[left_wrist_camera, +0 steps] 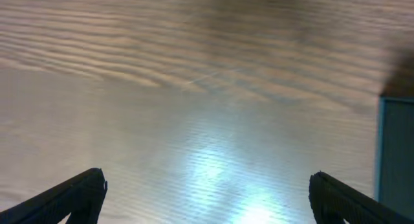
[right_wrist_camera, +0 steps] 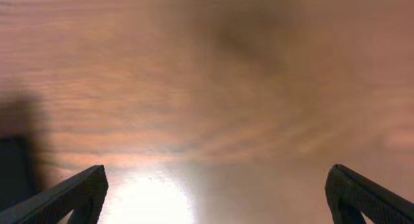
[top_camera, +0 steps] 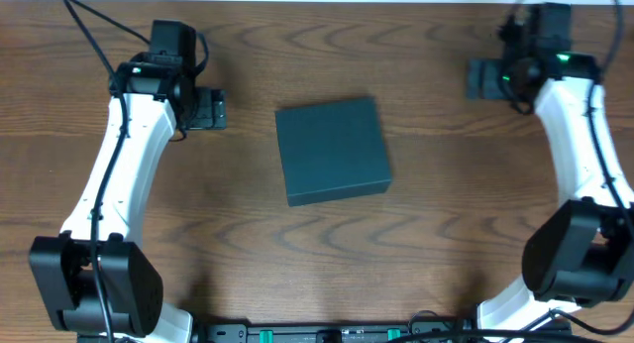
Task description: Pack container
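Note:
The container [top_camera: 331,149] is a dark teal-grey square box with its lid down, lying on the wooden table [top_camera: 446,224] at the middle. My left gripper [top_camera: 213,109] is open and empty, to the left of the box and apart from it. The left wrist view shows its two fingertips wide apart [left_wrist_camera: 207,191] over bare wood, with an edge of the container [left_wrist_camera: 396,153] at the right. My right gripper [top_camera: 481,79] is open and empty, well to the right of the box. Its fingertips [right_wrist_camera: 217,191] are wide apart over bare wood.
A black rail [top_camera: 327,333] runs along the table's front edge between the two arm bases. A dark shape [right_wrist_camera: 16,166] shows at the left edge of the right wrist view; I cannot tell what it is.

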